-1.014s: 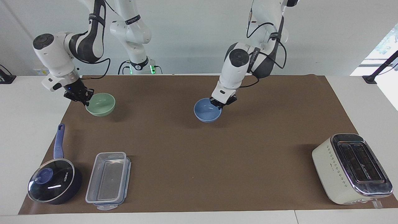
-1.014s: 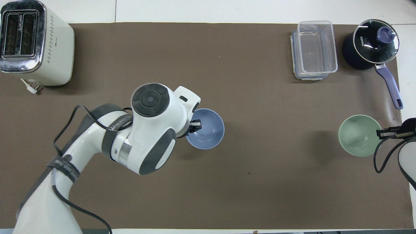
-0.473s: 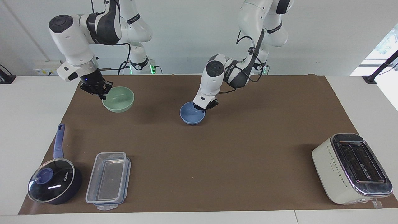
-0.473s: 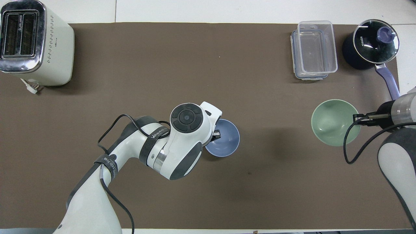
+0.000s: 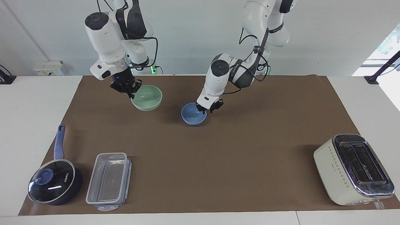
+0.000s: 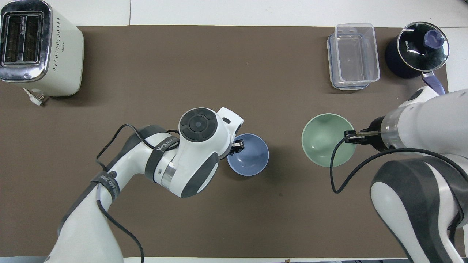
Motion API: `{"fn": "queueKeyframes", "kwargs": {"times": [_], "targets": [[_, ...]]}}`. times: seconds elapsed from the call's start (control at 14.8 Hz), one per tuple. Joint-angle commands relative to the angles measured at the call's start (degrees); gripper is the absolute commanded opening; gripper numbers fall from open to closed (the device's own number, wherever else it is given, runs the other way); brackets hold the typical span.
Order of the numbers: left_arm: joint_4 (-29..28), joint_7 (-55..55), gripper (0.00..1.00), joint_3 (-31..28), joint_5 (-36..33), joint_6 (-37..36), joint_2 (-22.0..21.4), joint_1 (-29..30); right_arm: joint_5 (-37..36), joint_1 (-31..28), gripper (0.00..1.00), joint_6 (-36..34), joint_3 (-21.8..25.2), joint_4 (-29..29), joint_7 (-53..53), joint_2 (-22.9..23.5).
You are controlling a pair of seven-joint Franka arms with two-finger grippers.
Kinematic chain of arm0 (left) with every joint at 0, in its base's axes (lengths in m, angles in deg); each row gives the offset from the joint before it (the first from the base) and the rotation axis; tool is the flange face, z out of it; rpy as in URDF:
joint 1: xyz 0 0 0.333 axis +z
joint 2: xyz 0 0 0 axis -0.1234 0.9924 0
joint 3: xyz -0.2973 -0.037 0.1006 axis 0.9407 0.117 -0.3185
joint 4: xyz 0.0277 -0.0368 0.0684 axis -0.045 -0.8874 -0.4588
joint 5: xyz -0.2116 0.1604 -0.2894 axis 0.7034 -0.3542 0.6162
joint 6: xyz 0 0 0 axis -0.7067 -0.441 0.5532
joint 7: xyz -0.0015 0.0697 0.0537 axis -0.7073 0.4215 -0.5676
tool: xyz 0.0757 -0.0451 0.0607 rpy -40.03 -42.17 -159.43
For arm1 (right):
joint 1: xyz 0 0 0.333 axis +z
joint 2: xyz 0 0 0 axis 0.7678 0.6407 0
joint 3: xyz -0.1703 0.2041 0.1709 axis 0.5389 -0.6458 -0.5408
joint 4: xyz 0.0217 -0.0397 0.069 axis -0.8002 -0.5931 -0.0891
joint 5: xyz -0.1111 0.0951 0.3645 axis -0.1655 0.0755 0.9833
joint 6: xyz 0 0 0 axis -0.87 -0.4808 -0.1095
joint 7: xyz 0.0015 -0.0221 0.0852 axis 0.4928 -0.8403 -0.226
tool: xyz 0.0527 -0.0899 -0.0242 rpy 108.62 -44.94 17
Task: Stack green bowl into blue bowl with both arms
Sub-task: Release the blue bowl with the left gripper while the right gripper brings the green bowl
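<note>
Mint-green bowl (image 5: 147, 97) is held by its rim, clear of the mat, in the clamped right gripper (image 5: 127, 90), beside the blue bowl (image 5: 194, 114) resting mid-mat, being released at its rim by the left gripper (image 5: 208, 108); misaligned lowering could cause a rim collision or slippage.

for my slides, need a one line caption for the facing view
Right gripper carries the green bowl by its rim toward the blue bowl, being released by the left gripper.
</note>
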Motion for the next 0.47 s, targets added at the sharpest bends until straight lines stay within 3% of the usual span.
{"fn": "queueKeyframes", "kwargs": {"times": [0.0, 0.14, 0.41], "targets": [[-0.4, -7.0, 1.00, -0.3, 3.5, -8.9, -8.2, 6.6, 2.4, 3.3, 0.00, 2.8, 0.2, -1.4, 0.6, 0.7], [0.4, -13.0, 1.00, -0.7, 3.6, -14.0, -11.0, 11.9, 3.8, 7.0, 0.00, 5.1, 0.2, -3.0, 2.6, 1.4], [2.6, -31.2, 1.00, -0.9, 2.9, -23.1, -14.7, 28.7, 5.1, 13.7, 0.00, 14.3, 0.2, -4.7, 5.7, 5.2]]}}
